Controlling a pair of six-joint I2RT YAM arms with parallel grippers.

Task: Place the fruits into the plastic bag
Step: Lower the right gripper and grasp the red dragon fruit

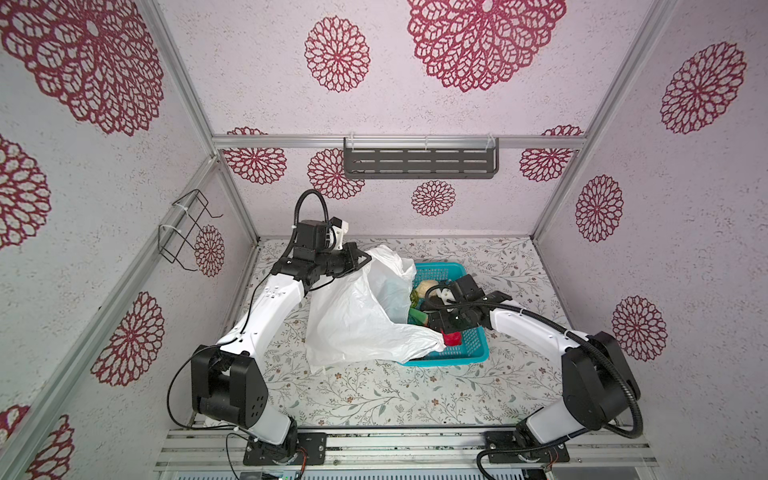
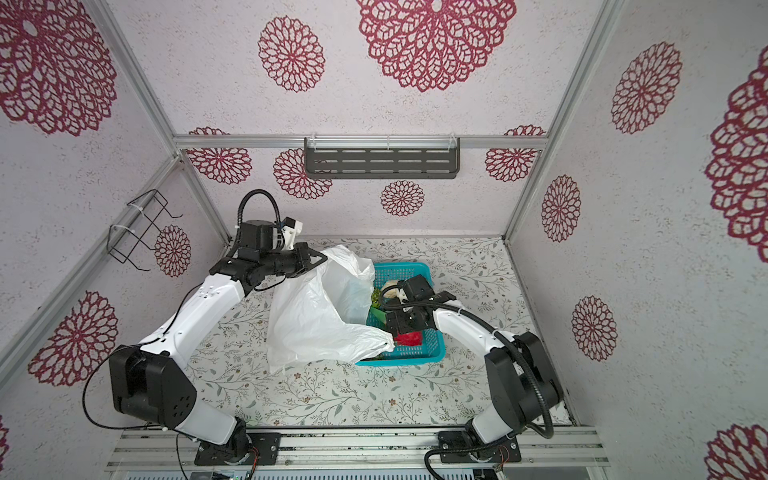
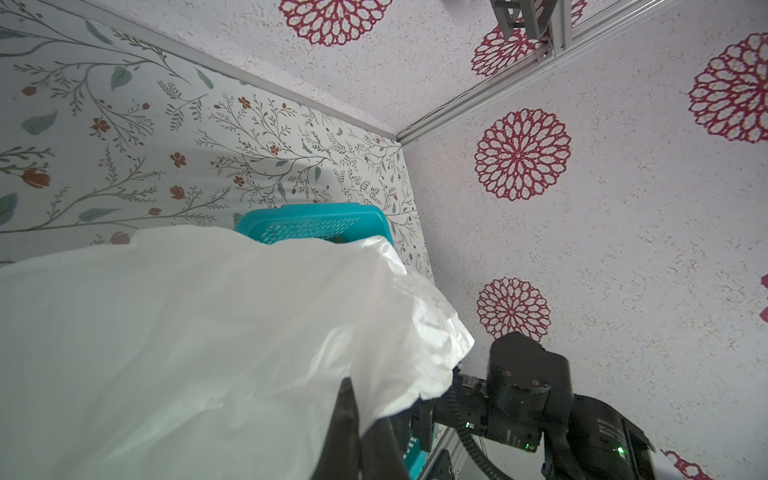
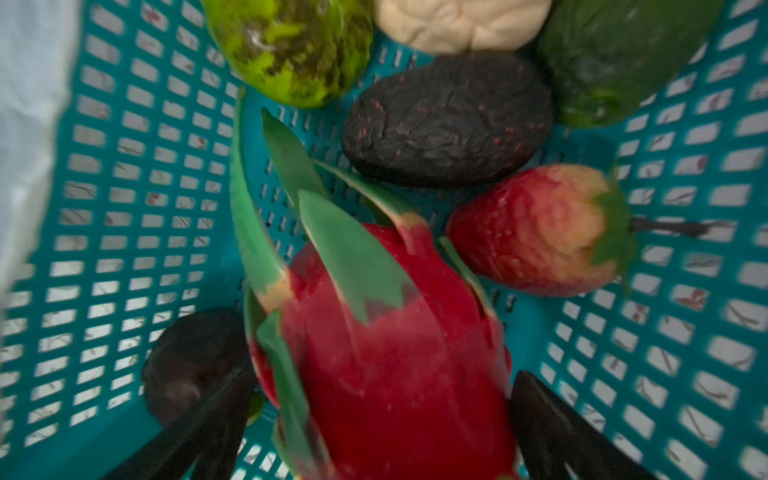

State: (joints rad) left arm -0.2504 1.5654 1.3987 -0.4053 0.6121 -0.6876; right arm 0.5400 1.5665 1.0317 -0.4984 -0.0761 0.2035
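Note:
The white plastic bag (image 1: pixel 353 316) (image 2: pixel 311 316) (image 3: pixel 187 353) lies left of the teal basket (image 1: pixel 469 353) (image 2: pixel 432 349) (image 4: pixel 124 166), one flap draped over the basket's front left corner. My left gripper (image 1: pixel 368 258) (image 2: pixel 323 258) (image 3: pixel 361 419) is shut on the bag's upper edge and holds it raised. Inside the basket, my right gripper (image 1: pixel 451 332) (image 2: pixel 409 332) (image 4: pixel 378 403) is open, its fingers either side of a red-and-green fruit (image 4: pixel 395 332). A red strawberry (image 4: pixel 536 232), a near-black fruit (image 4: pixel 449 120), a bumpy light green one (image 4: pixel 291 45), a cream lumpy one (image 4: pixel 461 20) and a dark green one (image 4: pixel 623 54) lie beyond it.
Another dark round fruit (image 4: pixel 187 357) sits beside one right finger. A grey slotted shelf (image 1: pixel 419 162) hangs on the back wall and a wire rack (image 1: pixel 187 232) on the left wall. The floral tabletop (image 1: pixel 374 395) stretches in front of bag and basket.

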